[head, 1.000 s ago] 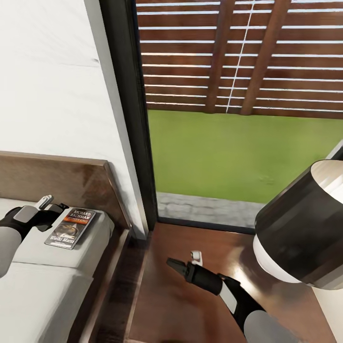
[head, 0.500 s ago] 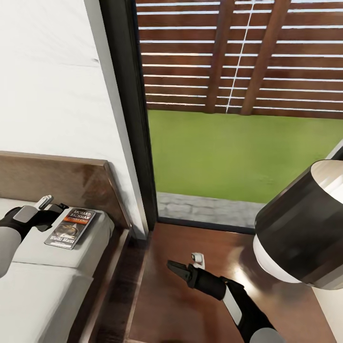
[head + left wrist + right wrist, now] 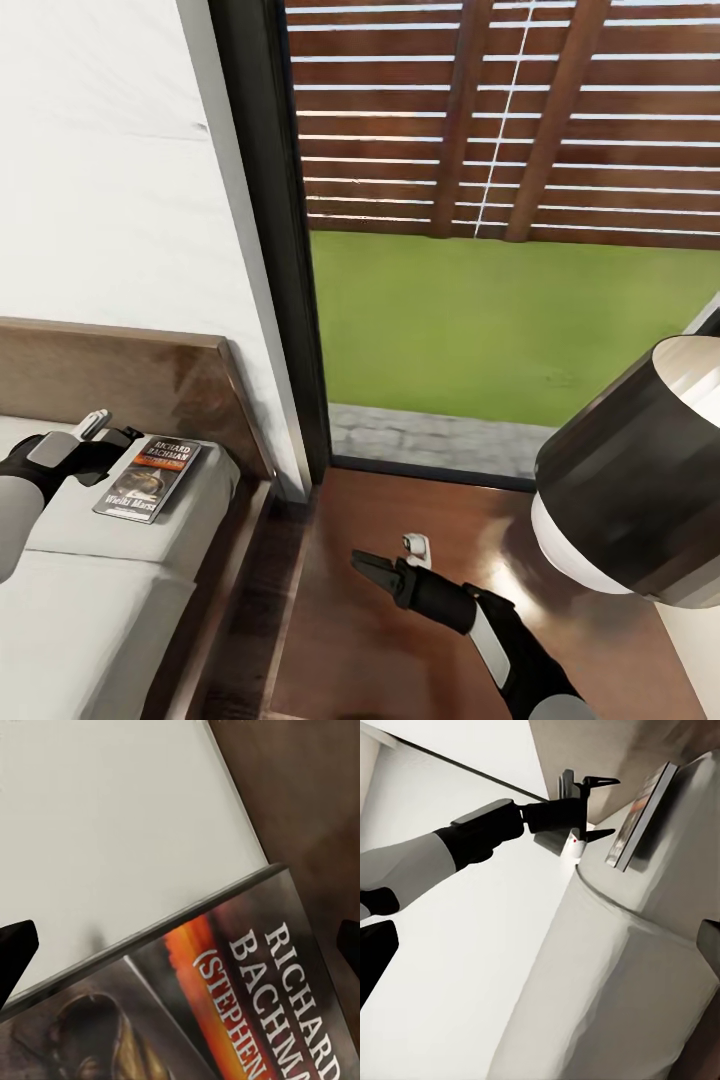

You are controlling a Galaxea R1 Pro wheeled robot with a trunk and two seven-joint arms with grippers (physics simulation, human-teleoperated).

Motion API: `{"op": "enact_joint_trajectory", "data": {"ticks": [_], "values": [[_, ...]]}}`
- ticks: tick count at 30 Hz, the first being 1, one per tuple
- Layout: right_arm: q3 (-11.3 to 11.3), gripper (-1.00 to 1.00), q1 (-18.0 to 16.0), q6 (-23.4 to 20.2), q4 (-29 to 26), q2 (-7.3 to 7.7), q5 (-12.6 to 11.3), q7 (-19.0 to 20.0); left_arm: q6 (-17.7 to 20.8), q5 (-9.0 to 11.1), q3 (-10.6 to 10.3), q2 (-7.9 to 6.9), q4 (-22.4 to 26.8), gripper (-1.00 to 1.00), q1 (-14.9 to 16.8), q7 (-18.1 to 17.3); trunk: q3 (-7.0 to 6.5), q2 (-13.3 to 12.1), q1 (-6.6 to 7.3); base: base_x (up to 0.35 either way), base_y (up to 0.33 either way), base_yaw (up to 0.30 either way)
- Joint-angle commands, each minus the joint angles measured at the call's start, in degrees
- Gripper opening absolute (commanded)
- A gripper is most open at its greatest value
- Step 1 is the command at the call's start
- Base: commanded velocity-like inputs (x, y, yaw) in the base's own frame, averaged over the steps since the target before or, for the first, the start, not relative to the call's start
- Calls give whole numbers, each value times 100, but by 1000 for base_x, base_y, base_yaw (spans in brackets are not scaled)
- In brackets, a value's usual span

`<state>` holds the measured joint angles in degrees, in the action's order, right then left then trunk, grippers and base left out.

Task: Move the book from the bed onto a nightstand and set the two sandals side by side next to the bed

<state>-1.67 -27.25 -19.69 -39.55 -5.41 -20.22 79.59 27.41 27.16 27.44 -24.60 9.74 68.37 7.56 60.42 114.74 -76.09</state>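
Book (image 3: 148,478): thin, light, stiff; pinch its near edge.
Left gripper (image 3: 128,437): jaws spread, beside book.
Right gripper (image 3: 368,566): jaws apart.

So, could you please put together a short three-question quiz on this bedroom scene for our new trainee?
1. True or false: the book lies on the nightstand.
2. Multiple choice: the left gripper is A) shut on the book, B) open beside the book's top edge, C) above the nightstand.
3. Fill in: the right gripper hovers over the ____.

Key
1. False: it lies flat on the bed, near the headboard.
2. B: in the right wrist view the fingers are spread next to the book, not closed on it.
3. Nightstand, beside the lamp.
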Motion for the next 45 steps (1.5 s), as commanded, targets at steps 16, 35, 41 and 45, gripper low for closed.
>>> {"op": "enact_joint_trajectory", "data": {"ticks": [16,35,41,45], "values": [[-18,100,9,-72,203,23,-51,22,28,55,-1,-1,11,100,1,44,4,2,1,0,0,0],[-18,100,9,-446,237,10,-68,22,28,53,0,-8,11,100,1,44,49,2,1,0,0,0],[-18,100,9,-464,237,6,-76,22,28,53,0,-10,11,100,1,44,98,2,1,0,0,0],[-18,100,9,-465,237,7,-77,22,28,54,2,-10,11,100,1,44,129,2,1,0,0,0]]}}
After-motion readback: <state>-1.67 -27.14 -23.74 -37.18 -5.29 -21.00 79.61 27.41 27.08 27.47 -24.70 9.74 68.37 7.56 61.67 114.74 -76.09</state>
